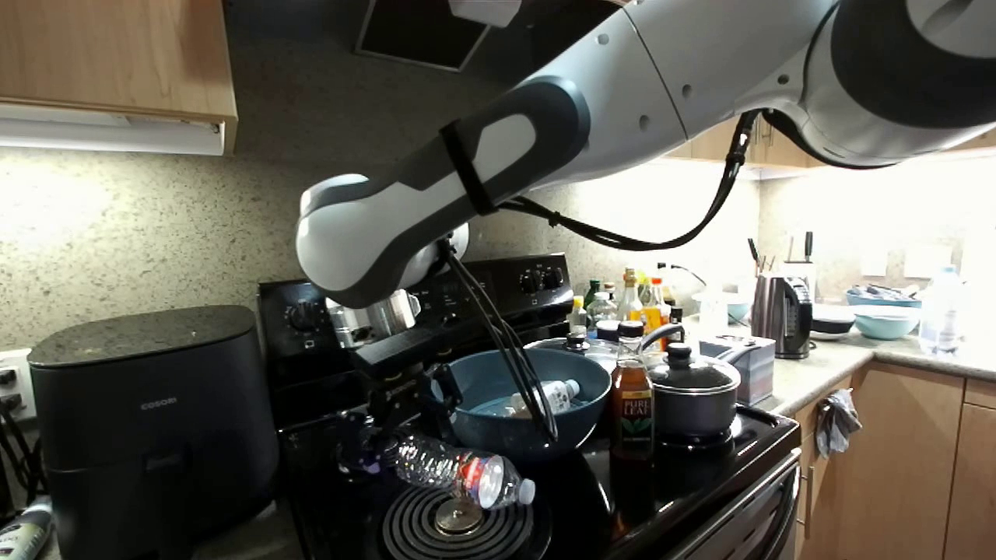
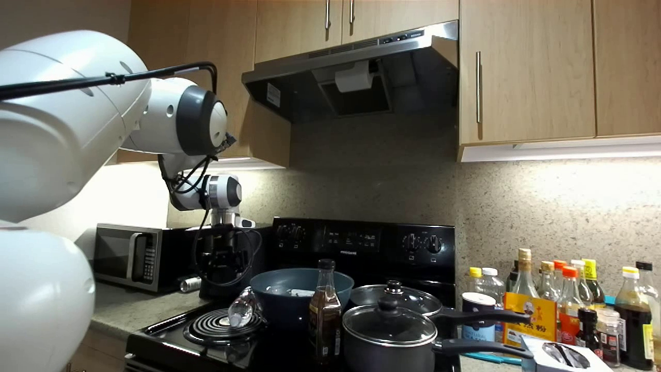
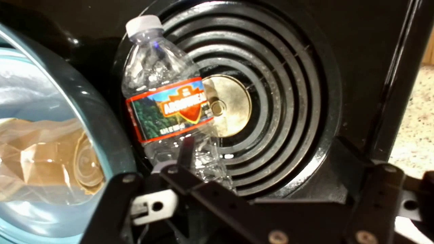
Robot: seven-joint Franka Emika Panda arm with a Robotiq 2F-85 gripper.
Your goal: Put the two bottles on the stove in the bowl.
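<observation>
A clear plastic bottle with a red-edged label [image 3: 166, 108] lies tilted over the coil burner, close beside the bowl; it also shows in both exterior views [image 1: 447, 467] [image 2: 241, 310]. The blue bowl [image 1: 490, 432] stands on the stove, also visible here [image 2: 279, 310] and in the wrist view [image 3: 101, 108]. A second bottle [image 1: 560, 395] lies inside the bowl, also seen in the wrist view [image 3: 40, 159]. My gripper [image 3: 266, 145] is open, its fingers wide apart. One finger overlaps the clear bottle's base end; whether it touches is unclear. The other finger is beyond the burner's edge.
A Pure Leaf tea bottle [image 1: 634, 412] stands upright against the bowl's side. Lidded pots [image 1: 694, 400] [image 2: 390, 336] are beyond it, with handles sticking out. A black air fryer [image 1: 156, 435] stands beside the stove. The coil burner [image 1: 459, 533] is under the bottle.
</observation>
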